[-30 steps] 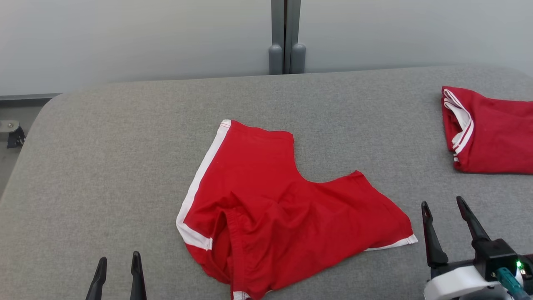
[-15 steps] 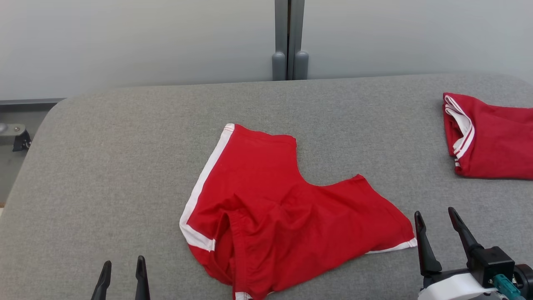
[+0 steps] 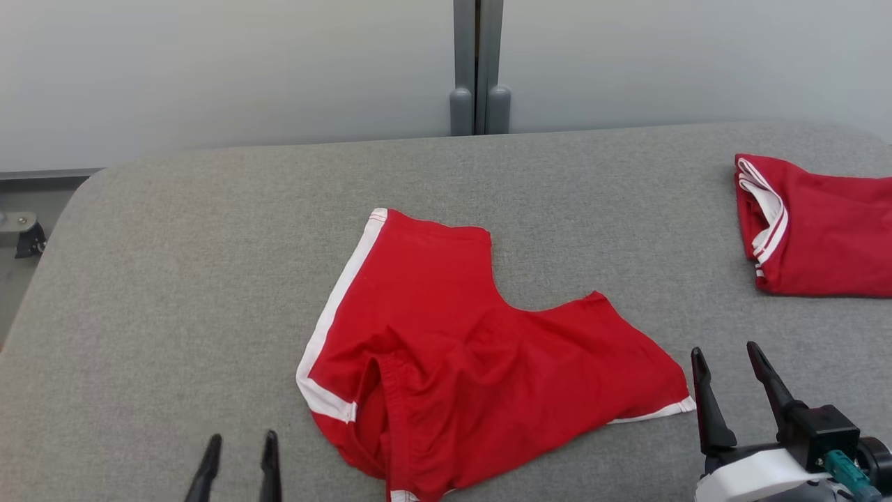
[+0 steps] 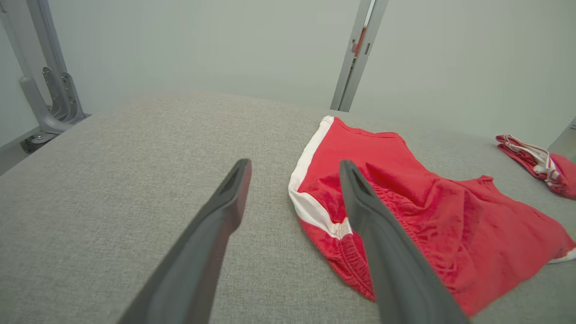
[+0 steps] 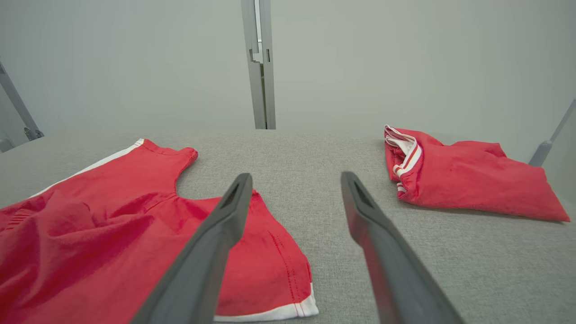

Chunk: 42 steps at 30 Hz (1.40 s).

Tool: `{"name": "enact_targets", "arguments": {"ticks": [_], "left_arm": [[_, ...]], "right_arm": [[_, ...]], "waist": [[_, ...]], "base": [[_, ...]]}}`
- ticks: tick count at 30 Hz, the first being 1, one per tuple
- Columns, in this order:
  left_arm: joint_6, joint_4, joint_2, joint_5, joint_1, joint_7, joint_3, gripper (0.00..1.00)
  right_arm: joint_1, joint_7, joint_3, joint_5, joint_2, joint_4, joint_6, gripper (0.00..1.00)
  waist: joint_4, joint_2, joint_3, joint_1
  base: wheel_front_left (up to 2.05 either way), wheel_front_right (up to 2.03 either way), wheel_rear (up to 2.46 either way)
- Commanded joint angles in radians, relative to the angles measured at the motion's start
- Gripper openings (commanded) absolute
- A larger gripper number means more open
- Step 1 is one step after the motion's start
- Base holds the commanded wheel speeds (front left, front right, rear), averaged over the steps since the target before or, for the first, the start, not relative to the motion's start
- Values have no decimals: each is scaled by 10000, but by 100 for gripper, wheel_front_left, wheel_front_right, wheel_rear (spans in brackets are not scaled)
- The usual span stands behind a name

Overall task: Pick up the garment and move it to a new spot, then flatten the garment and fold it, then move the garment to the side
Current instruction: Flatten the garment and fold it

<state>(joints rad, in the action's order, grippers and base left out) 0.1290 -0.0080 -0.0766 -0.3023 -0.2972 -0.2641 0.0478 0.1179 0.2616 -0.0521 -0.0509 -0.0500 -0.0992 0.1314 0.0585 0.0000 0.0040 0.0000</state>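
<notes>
Red shorts [image 3: 474, 348] lie rumpled mid-way across the bench [image 3: 174, 279], left gripper [image 3: 241, 438] and right gripper [image 3: 725, 348] both wide open, empty, flanking them. Danger: pinching one layer only, bunching everything.

Dark tapered fingers [image 3: 711, 411] form left claw [image 3: 242, 436] and right claw [image 3: 724, 348]; behind the right: black block [image 3: 822, 427], white cuff [image 3: 752, 480], teal plug [image 3: 842, 467].
</notes>
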Motion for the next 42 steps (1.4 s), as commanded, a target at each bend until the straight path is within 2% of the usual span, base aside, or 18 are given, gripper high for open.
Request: {"name": "enact_targets", "arguments": {"ticks": [1,4,7,12,22,40,41,42], "left_arm": [[35,59,-296,-193,-196,3,475,100],[22,353,-1075,-653,-207,103,1613,100],[22,529,-1750,-1089,68,850,2732,100],[23,496,-2254,-2104,552,1689,3915,100],[23,1517,-2581,-2765,1867,1531,5261,100],[23,2690,-2870,-3630,2944,1165,6495,100],[22,2735,-2879,-3672,3015,1112,6574,95],[22,2759,-2877,-3761,3070,1100,6662,84]], "right_arm": [[-127,45,-31,91,-8,-181,-17,100],[-404,-56,-133,670,-36,-1059,-17,100],[-867,-1006,-123,1131,-290,-1926,-18,100],[-1611,-2329,185,1504,-726,-2968,-18,100],[-2323,-2756,510,1319,-726,-3935,-18,100],[-2647,-2772,999,823,-751,-4412,-18,100],[-2666,-2791,1025,791,-759,-4432,-18,100],[-2686,-2829,1082,775,-755,-4460,-18,100]], "waist": [[-34,0,14,0],[-58,0,50,0],[-82,0,136,0],[-118,0,434,0],[-4,0,998,0],[-319,0,1429,0],[-330,0,1455,0],[-342,0,1474,0]], "base": [[0,0,0],[0,0,0],[0,0,0],[0,0,0],[0,0,0],[0,0,0],[0,0,0],[0,0,0]]}}
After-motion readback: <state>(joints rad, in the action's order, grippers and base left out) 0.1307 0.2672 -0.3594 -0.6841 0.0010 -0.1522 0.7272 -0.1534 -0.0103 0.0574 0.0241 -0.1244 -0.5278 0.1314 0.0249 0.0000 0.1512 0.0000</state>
